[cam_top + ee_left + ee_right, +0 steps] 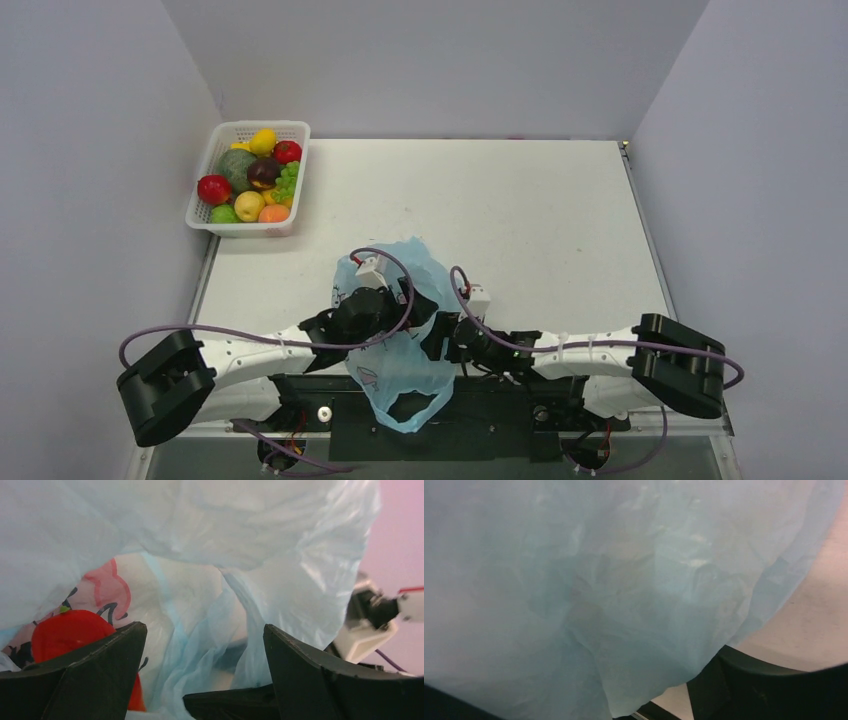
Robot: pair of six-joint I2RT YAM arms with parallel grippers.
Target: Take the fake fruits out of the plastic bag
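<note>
Your left gripper [202, 630] stood wide open and clamped nothing, with slack film of the plastic bag [405, 345] between its fingers and a red fake fruit [67, 632] showing inside the bag. Your right gripper [440, 338] sat against the bag's other side, fingers likewise apart and gripping nothing visible. The bag lay crumpled at the near edge of the table [520, 220], between both arms.
</note>
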